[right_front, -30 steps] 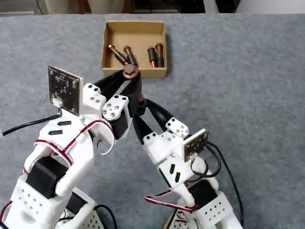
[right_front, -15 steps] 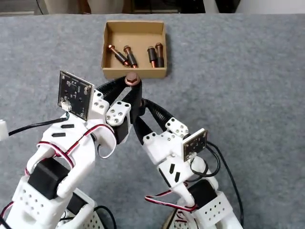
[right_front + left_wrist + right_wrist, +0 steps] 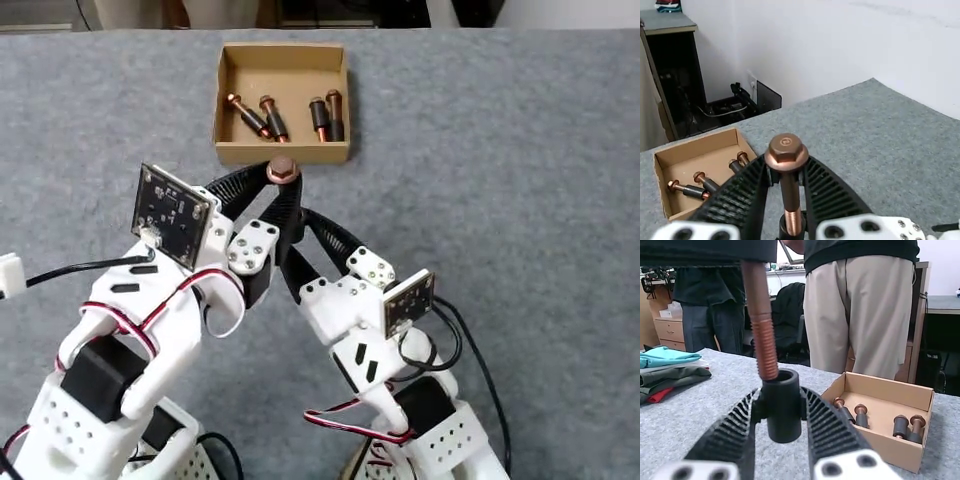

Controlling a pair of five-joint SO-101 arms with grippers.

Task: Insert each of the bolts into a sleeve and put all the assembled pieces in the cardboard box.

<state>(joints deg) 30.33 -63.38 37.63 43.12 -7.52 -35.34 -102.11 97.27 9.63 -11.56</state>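
My left gripper (image 3: 785, 175) is shut on a copper bolt (image 3: 786, 170), held upright with its hex head up; in the high view the bolt's head (image 3: 282, 171) sits just in front of the cardboard box (image 3: 283, 148). My right gripper (image 3: 782, 410) is shut on a black sleeve (image 3: 783, 405), held upright right under the bolt. The bolt's threaded tip (image 3: 767, 362) is at the sleeve's mouth, just entering it. Several assembled pieces (image 3: 324, 117) lie inside the box, which also stands behind the sleeve (image 3: 880, 412) and beyond the bolt (image 3: 695, 172).
Grey felt covers the table (image 3: 500, 150), with free room to the right and left of the box. Folded clothes (image 3: 670, 365) lie on the table's left side. People stand behind the box (image 3: 860, 305).
My left gripper has carried the bolt a little toward the right and nearer, tilting as it goes, bringing it over the sleeve. The right arm has stayed put.
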